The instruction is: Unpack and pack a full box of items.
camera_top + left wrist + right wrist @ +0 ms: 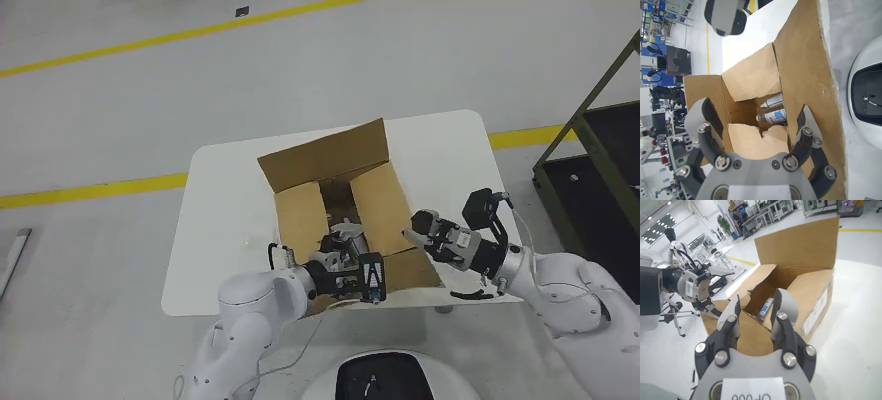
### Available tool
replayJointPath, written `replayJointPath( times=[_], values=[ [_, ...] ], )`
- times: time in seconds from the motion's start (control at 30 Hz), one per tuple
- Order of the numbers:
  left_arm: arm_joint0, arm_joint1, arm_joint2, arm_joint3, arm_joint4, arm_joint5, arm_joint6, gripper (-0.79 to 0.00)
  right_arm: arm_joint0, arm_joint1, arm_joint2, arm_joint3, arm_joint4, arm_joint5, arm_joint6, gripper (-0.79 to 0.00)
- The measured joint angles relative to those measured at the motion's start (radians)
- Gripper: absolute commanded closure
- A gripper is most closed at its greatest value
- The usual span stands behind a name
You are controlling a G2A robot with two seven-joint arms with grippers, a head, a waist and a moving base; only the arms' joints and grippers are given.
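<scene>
Box [330, 160] is open at centre frame in the top view, on the desk [230, 200]. Unpacking is judged barely begun.

Two items are seen lying on their sides on the box floor: a blue-labelled bottle [772, 116] and a white bottle [772, 101] just beside it.

Left hand [759, 121] is spread wide and empty. It is placed at the box's lower edge in the top view and aimed into the opening.

Right hand [757, 306] is partly spread and empty. It is placed at the box's lower right in the top view, over the near flap [753, 332].

Left hand is judged nearer. The blue-labelled bottle's long axis runs along the line between the left fingers, so a wrist roll is likely needed before closing. Seen from the right wrist, it lies crosswise to the right fingers, but the near flap is in the way.
</scene>
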Motion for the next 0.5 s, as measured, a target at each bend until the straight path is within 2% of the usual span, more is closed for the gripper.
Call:
replayJointPath(
  times=[0.2,0.5],
  values=[
    [0.035,0.027,-0.059,-0.029,-0.027,0.000,-0.018,-0.785,0.033,-0.001,-0.061,0.064,0.003,-0.038,0.076,0.000],
    [0.012,0.034,-0.092,-0.018,-0.023,0.037,-0.008,-0.785,0.033,0.002,-0.090,0.104,-0.042,-0.090,0.080,0.000]
  ],
)
